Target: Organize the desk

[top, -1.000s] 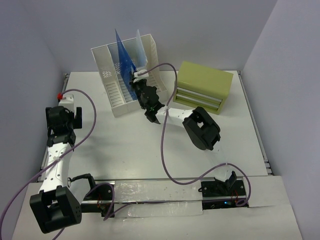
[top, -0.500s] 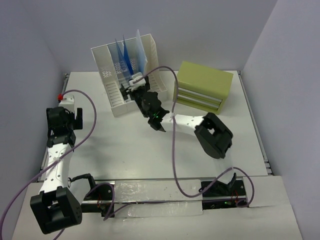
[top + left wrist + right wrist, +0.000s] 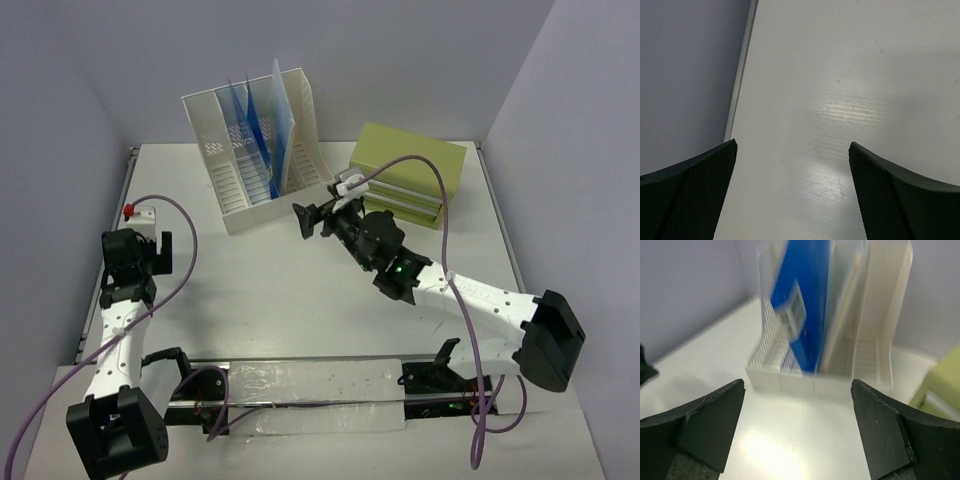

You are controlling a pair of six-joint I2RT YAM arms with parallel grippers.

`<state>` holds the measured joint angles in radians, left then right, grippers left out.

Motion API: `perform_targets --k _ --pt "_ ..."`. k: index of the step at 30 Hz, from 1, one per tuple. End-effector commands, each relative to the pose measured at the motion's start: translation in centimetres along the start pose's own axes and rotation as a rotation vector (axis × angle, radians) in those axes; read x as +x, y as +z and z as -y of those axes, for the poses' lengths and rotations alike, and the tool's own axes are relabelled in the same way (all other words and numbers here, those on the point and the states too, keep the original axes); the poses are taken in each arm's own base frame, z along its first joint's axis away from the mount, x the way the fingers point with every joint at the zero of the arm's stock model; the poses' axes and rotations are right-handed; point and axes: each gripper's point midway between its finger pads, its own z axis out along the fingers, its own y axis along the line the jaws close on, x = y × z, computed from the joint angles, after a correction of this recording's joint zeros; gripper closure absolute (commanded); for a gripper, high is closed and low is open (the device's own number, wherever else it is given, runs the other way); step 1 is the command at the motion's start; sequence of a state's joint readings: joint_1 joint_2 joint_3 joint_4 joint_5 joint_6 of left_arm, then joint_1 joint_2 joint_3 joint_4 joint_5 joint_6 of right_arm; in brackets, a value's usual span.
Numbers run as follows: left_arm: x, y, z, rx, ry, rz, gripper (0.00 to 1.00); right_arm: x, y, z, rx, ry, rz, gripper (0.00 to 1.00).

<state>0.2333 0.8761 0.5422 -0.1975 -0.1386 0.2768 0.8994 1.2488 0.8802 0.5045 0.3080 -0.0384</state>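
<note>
The desk [image 3: 250, 290] is a wide white tabletop. At its back stands a white slotted file rack [image 3: 228, 175] with blue folders [image 3: 260, 125] and a pale sheet upright in its slots. My right gripper [image 3: 325, 208] hovers open just in front of the rack's right end, holding nothing. In the right wrist view the rack [image 3: 880, 340] and a blue folder [image 3: 810, 305] lie ahead of that gripper [image 3: 797, 385]. My left gripper [image 3: 792, 147] is open over bare desk [image 3: 850, 75] near the left edge, seen from above as the left gripper [image 3: 140, 225].
An olive-green drawer box [image 3: 408, 175] sits at the back right, right behind my right wrist; its corner shows as the drawer box [image 3: 942, 385]. Purple cables loop from both arms over the tabletop. Walls close in the desk on the left, back and right.
My right gripper opened and let go of a blue folder, which now stands in the rack. The right arm pulled back to the right. The left arm drew slightly nearer.
</note>
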Motion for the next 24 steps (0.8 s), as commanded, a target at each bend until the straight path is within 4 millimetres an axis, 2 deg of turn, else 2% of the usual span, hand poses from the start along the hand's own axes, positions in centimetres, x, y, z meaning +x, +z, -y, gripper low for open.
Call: perform_targets --k 1,5,11,12,14,18,21,24 --pt "1.3 -0.1 0.9 0.038 -0.007 -0.008 0.01 8.4 -4.4 3.5 0.116 0.104 -0.284 0.06" --pt "3.0 0.2 1.8 0.062 -0.008 -0.036 0.01 13.9 -7.7 7.5 0.291 0.201 -0.434 0.06" --pt "4.5 0.3 2.3 0.077 0.0 -0.067 0.01 17.2 -12.2 12.5 0.531 0.326 -0.443 0.04" --pt "4.5 0.3 2.3 0.075 0.0 -0.068 0.01 17.4 -12.5 13.0 0.561 0.338 -0.431 0.04" --pt "4.5 0.4 2.3 0.077 0.003 -0.066 0.01 18.4 -14.6 15.3 0.681 0.37 -0.39 0.01" --pt "4.5 0.4 2.4 0.082 0.003 -0.071 0.01 19.4 -17.5 17.7 0.823 0.386 -0.331 0.0" --pt "4.7 0.6 2.5 0.085 0.004 -0.081 0.01 19.4 -18.2 18.0 0.841 0.412 -0.285 0.0" --pt "4.8 0.7 2.5 0.088 0.004 -0.091 0.01 18.9 -18.0 18.0 0.83 0.417 -0.262 0.0"
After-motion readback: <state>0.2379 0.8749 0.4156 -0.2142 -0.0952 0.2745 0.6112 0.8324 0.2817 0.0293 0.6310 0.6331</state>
